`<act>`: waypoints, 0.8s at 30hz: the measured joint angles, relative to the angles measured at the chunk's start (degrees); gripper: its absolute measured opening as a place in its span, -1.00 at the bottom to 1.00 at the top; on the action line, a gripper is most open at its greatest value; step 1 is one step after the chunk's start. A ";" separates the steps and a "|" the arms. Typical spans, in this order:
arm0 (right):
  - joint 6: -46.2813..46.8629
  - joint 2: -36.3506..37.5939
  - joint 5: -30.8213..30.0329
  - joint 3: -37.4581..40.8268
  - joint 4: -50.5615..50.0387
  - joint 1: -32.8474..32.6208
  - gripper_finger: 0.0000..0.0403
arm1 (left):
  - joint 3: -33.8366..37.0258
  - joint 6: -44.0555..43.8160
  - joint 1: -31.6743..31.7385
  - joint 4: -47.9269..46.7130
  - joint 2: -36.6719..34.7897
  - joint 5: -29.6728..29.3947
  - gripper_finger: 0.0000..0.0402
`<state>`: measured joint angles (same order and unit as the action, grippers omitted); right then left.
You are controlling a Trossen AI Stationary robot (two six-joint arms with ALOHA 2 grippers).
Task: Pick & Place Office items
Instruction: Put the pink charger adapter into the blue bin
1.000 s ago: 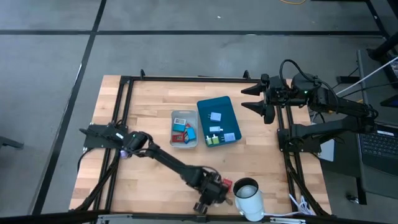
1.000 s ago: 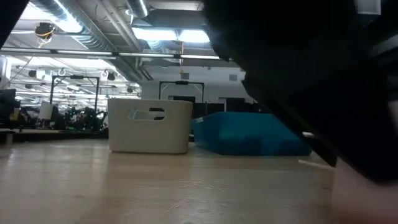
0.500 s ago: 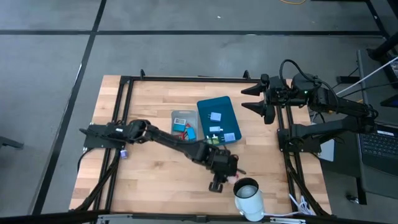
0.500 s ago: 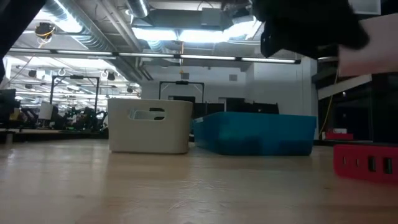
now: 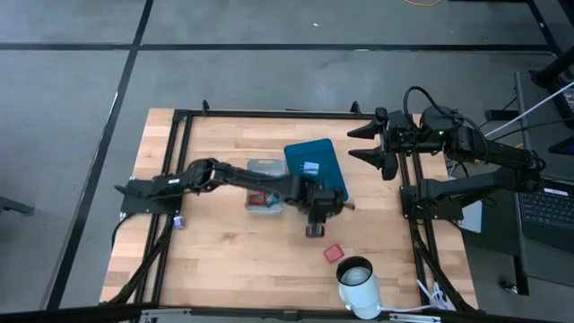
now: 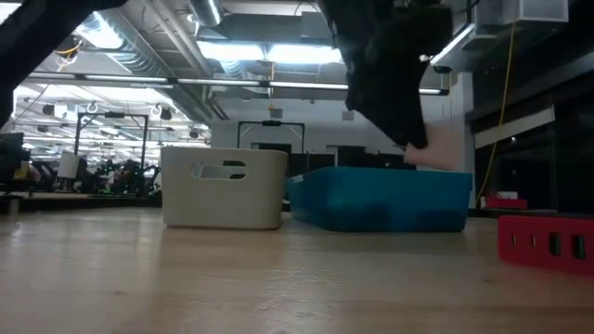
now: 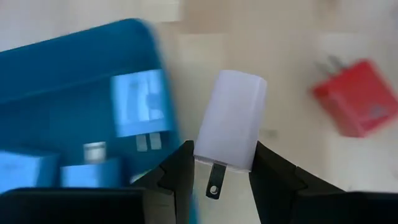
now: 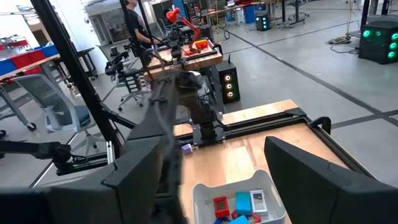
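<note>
Swung up from near front table edge to over near edge of large teal rectangular plastic tray [image 5: 316,169], left gripper [image 7: 219,163] clenched on small pale lavender blocky wall-plug charger [image 7: 231,119]. Means pick done, now in carry, drop likely next. Charger smooth, rounded corners, one metal prong showing between fingers. Grey rectangular bin [image 5: 265,187] just left of tray, holding other pieces. Small red blocky plug [image 5: 334,253] left lying on wood beside white cylinder [image 5: 357,283]. Right gripper [image 5: 369,142] parked at right edge, jaws spread, empty.
</note>
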<state>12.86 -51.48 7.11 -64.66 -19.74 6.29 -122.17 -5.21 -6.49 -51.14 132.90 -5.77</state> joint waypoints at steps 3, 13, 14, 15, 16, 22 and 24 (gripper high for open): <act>0.02 0.00 0.01 0.00 -0.01 -0.01 0.41 | 0.00 -0.04 2.39 -0.20 0.00 -1.17 -0.40; 0.20 0.00 1.51 0.00 -0.01 0.00 0.41 | 0.01 -0.07 9.14 -0.27 -0.07 -2.02 -0.40; 0.20 0.00 1.51 0.00 -0.01 0.01 0.41 | 0.02 -0.16 9.53 -0.27 -0.07 -1.85 -0.40; 0.20 0.00 1.49 0.00 -0.01 0.01 0.41 | 0.02 -0.17 9.91 -0.18 -0.07 -1.87 -0.40; 0.20 0.00 1.49 0.00 -0.01 0.01 0.41 | 0.02 -0.16 10.27 -0.08 -0.07 -1.83 -0.40; 0.18 0.00 1.46 0.00 -0.01 0.01 0.41 | 0.02 -3.31 12.56 -1.77 0.10 0.49 -0.39; 0.17 0.00 1.46 0.00 -0.03 0.01 0.41 | 0.04 -4.88 12.94 -2.04 0.32 -0.11 -0.25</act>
<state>13.04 -51.48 8.58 -64.66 -19.77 6.31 -122.13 -10.09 6.46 -53.17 133.22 -5.88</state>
